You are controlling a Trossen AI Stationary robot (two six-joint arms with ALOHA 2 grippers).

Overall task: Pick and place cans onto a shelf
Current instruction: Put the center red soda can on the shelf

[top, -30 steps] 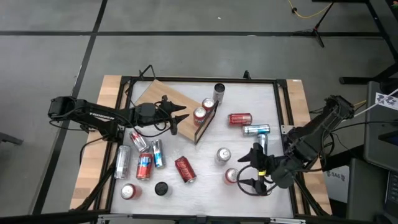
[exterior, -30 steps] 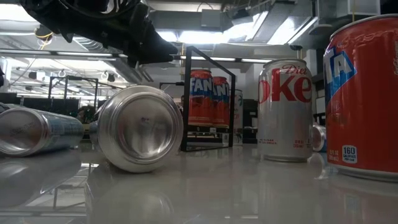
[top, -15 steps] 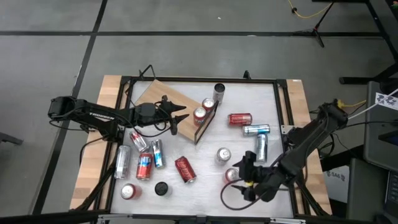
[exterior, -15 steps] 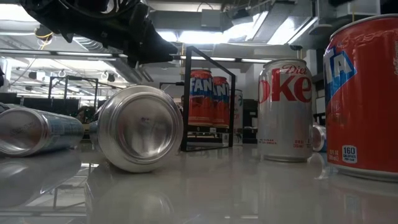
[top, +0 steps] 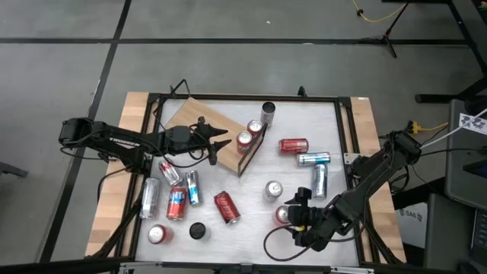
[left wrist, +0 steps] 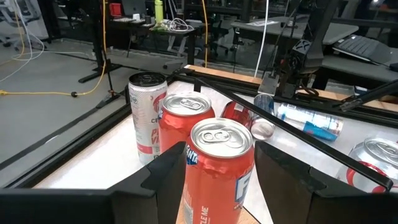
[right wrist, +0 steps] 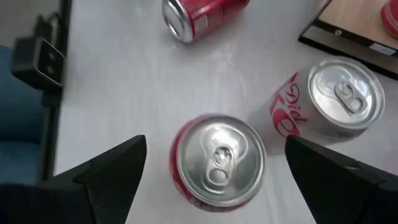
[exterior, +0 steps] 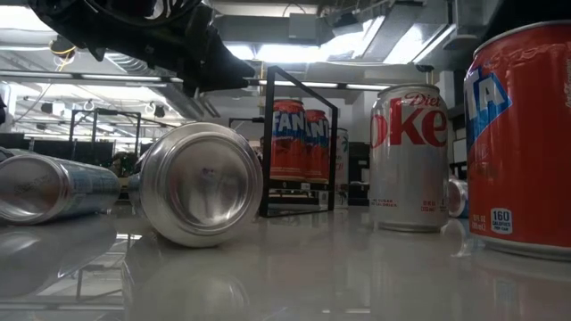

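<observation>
Progress is slight: two red cans [top: 249, 133] stand on the wooden shelf [top: 199, 122] by its black frame, while most cans lie or stand about the table [top: 251, 228]. The right gripper [top: 293, 218], fingers spread wide, hangs over an upright red can [right wrist: 217, 158] with a shiny silver top. The left gripper [top: 221, 144] hovers over the shelf, half open, holding nothing.

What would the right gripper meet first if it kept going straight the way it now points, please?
Most likely the upright red can, centred between the open right gripper's fingers with its silver top facing the camera. The Diet Coke can stands off to one side, outside that line.
</observation>
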